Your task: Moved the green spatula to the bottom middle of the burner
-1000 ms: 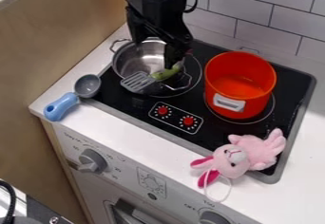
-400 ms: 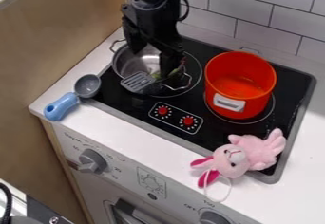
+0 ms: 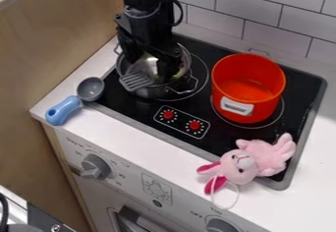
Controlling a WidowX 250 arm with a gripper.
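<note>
Shifting slightly leftward across the steel pot [image 3: 154, 92] since the earlier frames, the black gripper [image 3: 154, 70] now hangs over it, jaws wide apart. The slotted spatula [image 3: 136, 81] has also slid slightly left and back; its grey head lies over the pot's near-left rim, while its green handle, partly hidden, reaches across the pot. Printed markings line the oven front [image 3: 131, 177] below the pot.

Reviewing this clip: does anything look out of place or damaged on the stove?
Yes: a pink plush rabbit lies across the cooktop's edge onto the counter, odd for a cooking surface. I see no clear damage.
</note>
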